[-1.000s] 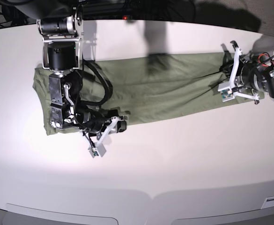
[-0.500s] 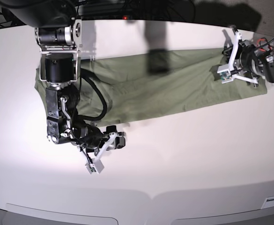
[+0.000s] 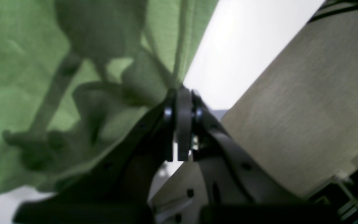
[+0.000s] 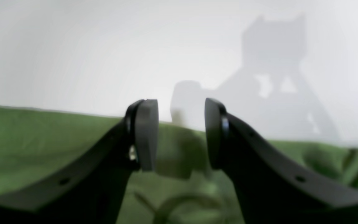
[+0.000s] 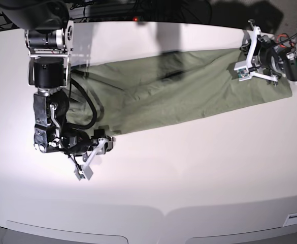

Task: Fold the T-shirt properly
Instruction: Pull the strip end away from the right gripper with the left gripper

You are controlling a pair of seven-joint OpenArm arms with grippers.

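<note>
Nearest, my right fingers (image 5: 82, 170) hang over bare white desk (image 5: 189, 173) just off the near edge of the T-shirt (image 5: 178, 91), parted with only air between them; from the right wrist the pads (image 4: 146, 133) frame the green hem beyond. The T-shirt lies in a long band across the far half of the desk. At its far end my left fingers (image 5: 242, 71) are pressed together, pinching a fold of the T-shirt (image 3: 42, 62) at the desk's edge.
</note>
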